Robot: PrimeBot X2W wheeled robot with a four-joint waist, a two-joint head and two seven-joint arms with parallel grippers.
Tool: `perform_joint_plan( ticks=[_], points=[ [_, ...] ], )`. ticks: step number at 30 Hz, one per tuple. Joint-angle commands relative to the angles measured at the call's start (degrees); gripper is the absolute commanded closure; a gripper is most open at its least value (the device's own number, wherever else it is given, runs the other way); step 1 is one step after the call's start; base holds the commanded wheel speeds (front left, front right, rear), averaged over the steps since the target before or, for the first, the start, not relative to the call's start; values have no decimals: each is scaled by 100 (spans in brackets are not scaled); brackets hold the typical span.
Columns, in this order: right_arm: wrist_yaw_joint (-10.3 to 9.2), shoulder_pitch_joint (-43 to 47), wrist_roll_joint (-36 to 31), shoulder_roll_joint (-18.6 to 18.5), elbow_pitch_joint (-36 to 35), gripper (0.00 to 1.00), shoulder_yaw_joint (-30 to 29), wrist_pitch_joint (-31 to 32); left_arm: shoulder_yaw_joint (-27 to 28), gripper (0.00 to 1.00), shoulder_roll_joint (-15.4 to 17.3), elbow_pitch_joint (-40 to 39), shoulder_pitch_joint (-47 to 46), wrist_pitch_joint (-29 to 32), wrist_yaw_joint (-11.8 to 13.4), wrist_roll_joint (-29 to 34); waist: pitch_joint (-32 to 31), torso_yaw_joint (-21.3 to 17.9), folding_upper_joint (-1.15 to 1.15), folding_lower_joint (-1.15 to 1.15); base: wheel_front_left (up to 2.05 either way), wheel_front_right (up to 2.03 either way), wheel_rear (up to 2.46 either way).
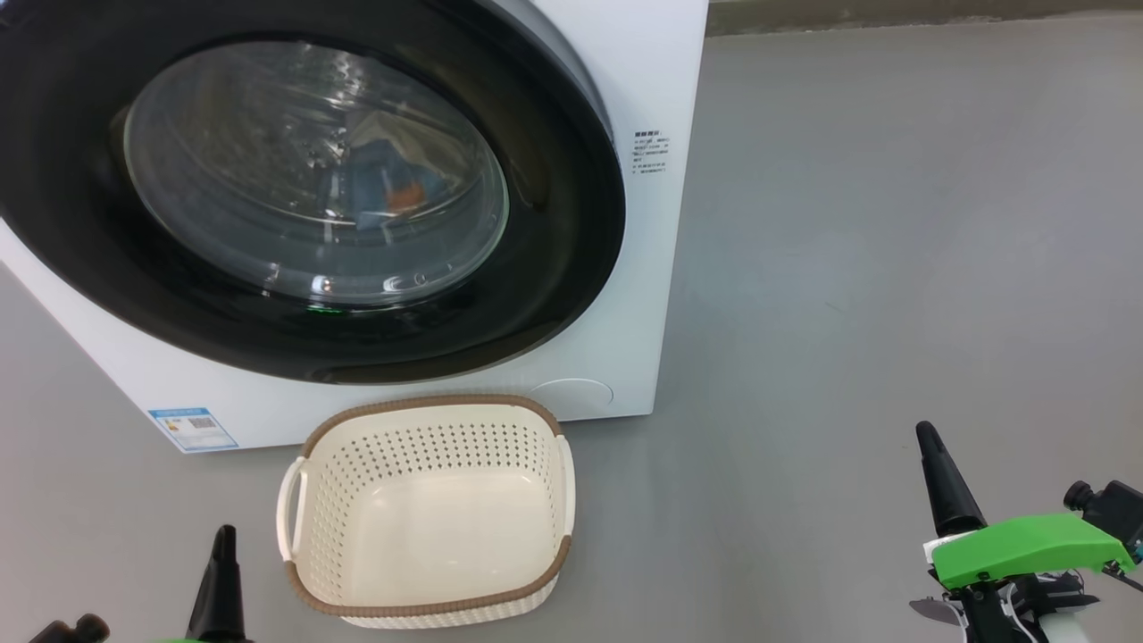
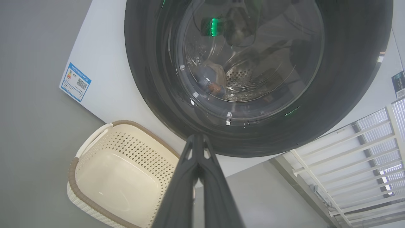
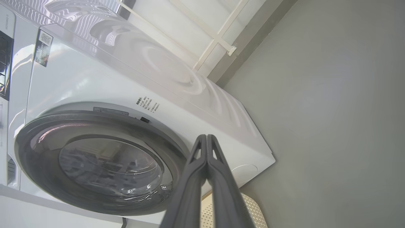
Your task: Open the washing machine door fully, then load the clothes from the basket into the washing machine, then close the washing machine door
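1. Since the washing machine door [image 1: 312,170] lies flush against the front of the machine, its black rim seated all round the opening, I judge it closed. It takes up the upper left of the head view.
2. Through its glass, clothes [image 1: 393,183] in blue with a patch of orange lie inside the drum, behind the door.
3. The washing machine [image 1: 638,62] stands on the floor [image 1: 893,223], with a blue label [image 1: 192,429] low on the left of its front.
4. The basket [image 1: 429,442] sits on the floor just in front of the machine, below the door, with nothing in it.
5. The left gripper [image 1: 225,536] has its two fingers pressed together and holds nothing. It points up near the basket's left end without touching it.
6. The right gripper [image 1: 929,438] is likewise pinched closed on nothing, well off to the right over bare floor.
7. As I read it, loading is done and the closing step looks finished. The next move calls for little: at most a firm push on the black rim with closed fingertips to be sure the latch has caught, then drawing both arms clear.
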Motion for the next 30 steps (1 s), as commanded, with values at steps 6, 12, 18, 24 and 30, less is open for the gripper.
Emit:
perform_joint_plan(
  ticks=[6,12,18,24,30],
  points=[
    [-8,-103,408,-19,-193,100,-61,125,166,100,24,-205,-256,125,1,-460,-25,26,0,0,0,0,0],
    [-9,-100,728,-5,-211,100,-126,226,202,100,-10,-223,-276,226,1,-812,-47,49,0,0,0,0,0],
    [-9,-97,1050,11,-228,100,-192,328,238,100,-44,-240,-295,327,1,-1164,-70,72,0,0,0,0,0],
    [-10,-94,1370,27,-245,100,-259,430,274,100,-78,-258,-315,428,1,-1517,-93,95,0,0,0,0,0],
    [-11,-92,1637,40,-260,100,-315,516,304,100,-106,-273,-331,512,1,-1812,-112,114,0,0,0,0,0]
  ],
)
